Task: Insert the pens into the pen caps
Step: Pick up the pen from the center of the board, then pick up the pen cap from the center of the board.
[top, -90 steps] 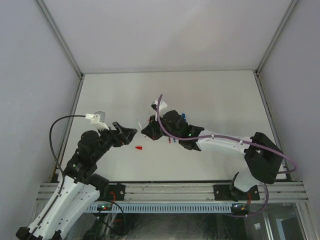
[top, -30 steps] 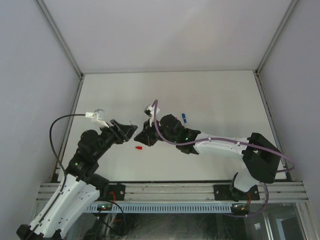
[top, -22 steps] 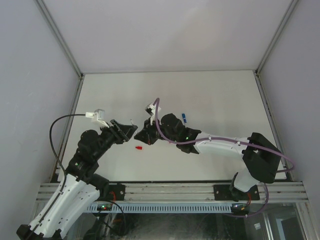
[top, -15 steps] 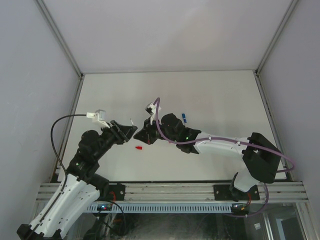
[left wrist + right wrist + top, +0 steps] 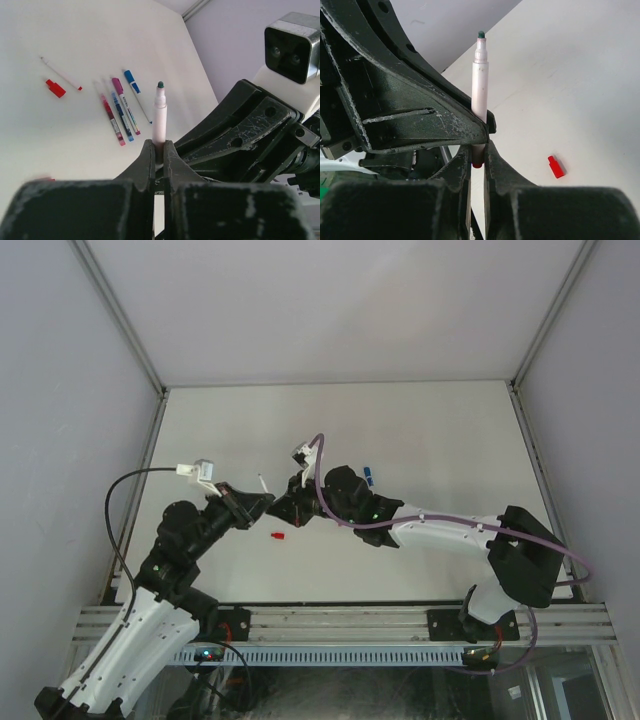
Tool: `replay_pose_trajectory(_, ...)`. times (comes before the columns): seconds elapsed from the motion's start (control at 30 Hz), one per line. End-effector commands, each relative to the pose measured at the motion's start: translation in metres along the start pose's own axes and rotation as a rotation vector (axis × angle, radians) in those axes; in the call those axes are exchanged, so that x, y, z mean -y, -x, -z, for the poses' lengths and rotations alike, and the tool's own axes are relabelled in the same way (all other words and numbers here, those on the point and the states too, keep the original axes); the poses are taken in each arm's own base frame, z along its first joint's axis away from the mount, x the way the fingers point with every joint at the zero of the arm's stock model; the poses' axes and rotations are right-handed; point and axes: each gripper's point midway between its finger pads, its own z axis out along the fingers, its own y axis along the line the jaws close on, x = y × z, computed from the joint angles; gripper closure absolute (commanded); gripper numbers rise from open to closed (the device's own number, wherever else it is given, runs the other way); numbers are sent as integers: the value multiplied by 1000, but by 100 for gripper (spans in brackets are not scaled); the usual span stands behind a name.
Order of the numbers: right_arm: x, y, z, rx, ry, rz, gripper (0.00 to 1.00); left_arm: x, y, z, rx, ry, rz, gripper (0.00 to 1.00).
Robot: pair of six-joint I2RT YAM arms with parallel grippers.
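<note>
Right wrist view: slim white plastic marker pen [image 5: 480,85], tip at twelve o'clock, clamped at its red tail by the right gripper [image 5: 477,153] and mid-barrel by the left gripper [image 5: 158,146]. Opposed pulls may bend or drop it. Small red plastic cap [image 5: 555,166] at four o'clock.

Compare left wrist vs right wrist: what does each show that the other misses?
Left wrist only: a cluster of pens lying on the table, and a thin red-tipped pen lying apart from them.
Right wrist only: the red lower end of the held pen, seated between the right gripper's fingers.
Both: that pen, white with a dark tip, standing upright, with the left gripper closed on it too; and the red cap on the table.
</note>
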Motion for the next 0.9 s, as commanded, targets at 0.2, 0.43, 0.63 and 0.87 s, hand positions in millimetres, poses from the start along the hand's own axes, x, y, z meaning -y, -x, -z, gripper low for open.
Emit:
replay_pose_trajectory(0.2, -27, 52, 13, 130, 45, 57, 87, -2, 6, 1, -2, 31, -51, 100)
replay_pose_trajectory(0.43, -9, 48, 29, 101, -86, 136, 56, -17, 16, 14, 2, 151, -153, 100)
replay_pose_trajectory(0.63, 21, 29, 37, 34, -228, 183, 37, -22, 34, 31, 33, 238, -228, 100)
replay_pose_trajectory(0.87, 56, 3, 38, -26, -402, 65, 36, -28, 61, 60, 114, 356, -302, 100)
